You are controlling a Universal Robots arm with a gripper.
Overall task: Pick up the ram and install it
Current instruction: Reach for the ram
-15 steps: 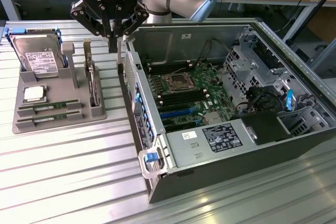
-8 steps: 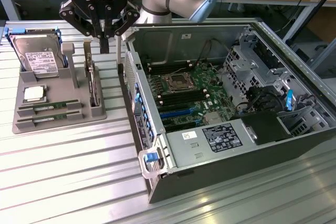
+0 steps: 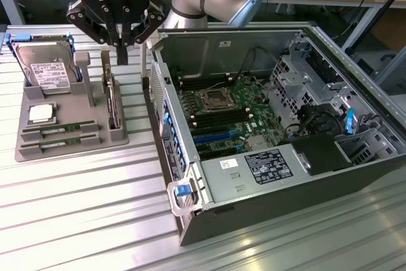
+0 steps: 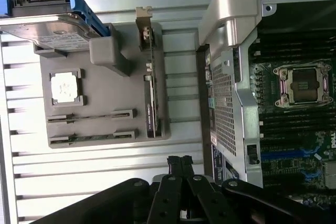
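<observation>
From my station, the gripper [image 3: 122,54] hangs in the upper left of the exterior frame with its fingers pressed together and nothing between them. It is above the near right corner of the grey holder tray [image 3: 70,109], roughly over the expansion card [image 3: 112,103] that stands on edge there.

The ram [image 3: 60,130] stands on edge in a slot at the tray's near end, towards the exterior view's left and well apart from the gripper. A second stick [image 3: 60,143] sits in the slot just in front of it. The square processor [image 3: 40,113] rests just behind the ram, and the hard drive [image 3: 44,71] leans at the tray's far end.

The wrist view looks straight down on the tray [image 4: 105,93]. It shows the ram [image 4: 89,115] and second stick [image 4: 92,137] side by side between the processor [image 4: 65,86] and the tray's edge. The gripper [image 4: 180,160] tips appear against bare worktop [image 4: 79,182] beyond that edge. The processor socket [image 4: 304,85] with its dark memory slots is plain there too.

The exterior view alone gives me the whole open computer case [image 3: 171,93], with its motherboard [image 3: 228,106], labelled power supply [image 3: 266,169] and blue latch [image 3: 183,190].

The gripper's body is cut off by the exterior frame's top edge. The wrist view crops the case [image 4: 226,103] and the hard drive [image 4: 47,24]. From above, the ram is a thin dark line, probably the board seen edge-on. I can't make out its chips or label.
</observation>
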